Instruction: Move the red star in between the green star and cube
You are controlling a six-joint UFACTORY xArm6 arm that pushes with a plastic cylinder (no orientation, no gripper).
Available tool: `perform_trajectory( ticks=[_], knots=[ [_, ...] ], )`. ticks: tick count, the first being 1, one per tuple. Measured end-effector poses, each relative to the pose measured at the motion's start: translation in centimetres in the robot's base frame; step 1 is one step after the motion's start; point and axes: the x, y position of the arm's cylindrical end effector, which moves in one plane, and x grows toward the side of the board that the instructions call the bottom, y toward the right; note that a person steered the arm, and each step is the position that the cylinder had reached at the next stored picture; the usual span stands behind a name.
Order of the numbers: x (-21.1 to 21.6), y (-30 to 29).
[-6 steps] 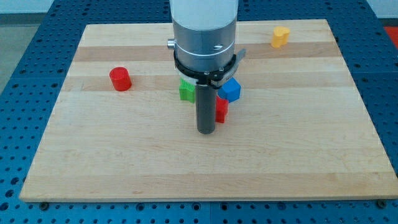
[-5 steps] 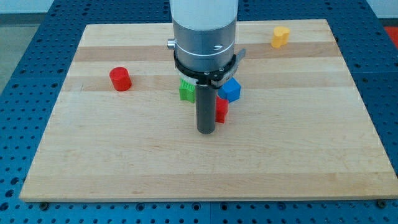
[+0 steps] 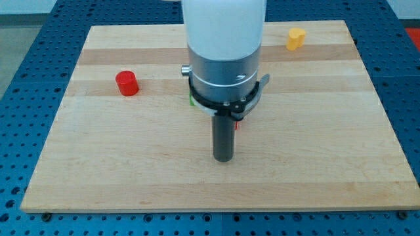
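My tip point(image 3: 224, 158) rests on the wooden board point(image 3: 328, 144), below the middle of the view. Only a thin sliver of the red star point(image 3: 238, 122) shows, just right of the rod and above the tip. A small green edge of the green star point(image 3: 191, 100) peeks out at the left of the arm's metal collar. The arm hides the blue cube, so I cannot tell how the star stands relative to it.
A red cylinder point(image 3: 126, 83) stands at the view's left. A yellow block point(image 3: 296, 39) sits near the board's top right edge.
The arm has moved toward the view's bottom and slightly right. It now covers the blue cube and most of the green and red stars, which showed before.
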Motion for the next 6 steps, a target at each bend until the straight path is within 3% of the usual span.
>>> perform_trajectory(
  ticks=[6],
  knots=[
    [-4.9,1.2]
  ],
)
